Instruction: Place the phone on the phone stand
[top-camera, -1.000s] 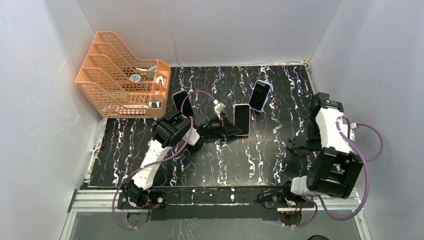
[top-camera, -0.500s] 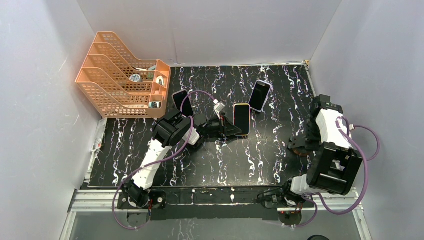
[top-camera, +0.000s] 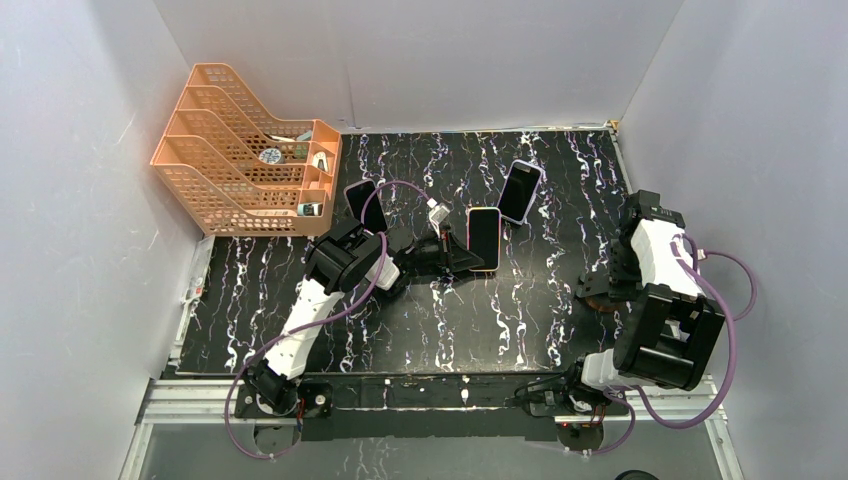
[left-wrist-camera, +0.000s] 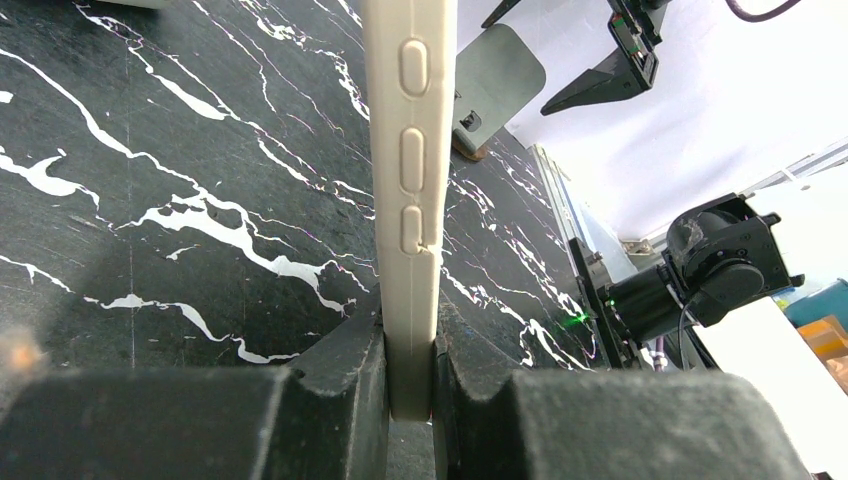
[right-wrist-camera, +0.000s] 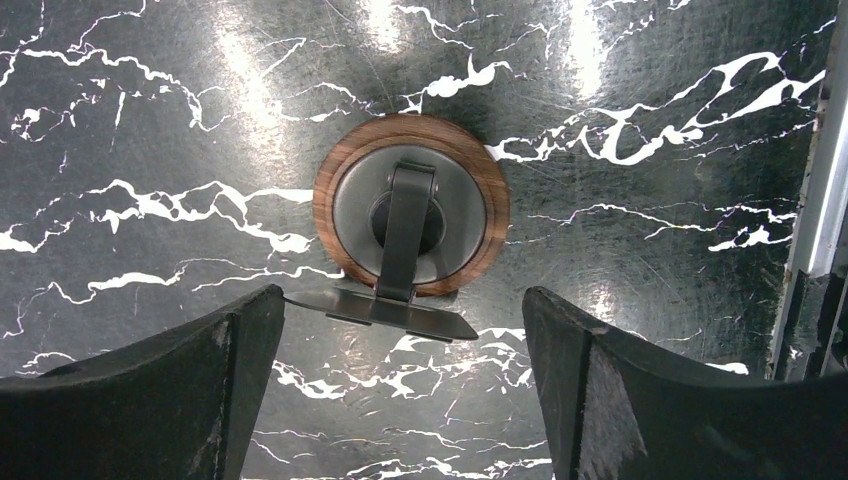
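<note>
The left pincer (left-wrist-camera: 410, 372) was clamped tight on the lower edge of the cream-cased phone (left-wrist-camera: 410, 150). The phone stood edge-on between its fingers, side buttons showing, over the black marbled surface (left-wrist-camera: 180, 200). Seen from above, it was near the middle of the surface, well apart from the phone stand (right-wrist-camera: 410, 215) on the right. The right pincer (right-wrist-camera: 403, 310) hung over that stand, jaws spread wide and gripping nothing. Farther back lay a second phone (top-camera: 520, 192) and a third phone (top-camera: 362, 205). An orange rack (top-camera: 240, 160) stood at the far left.
</note>
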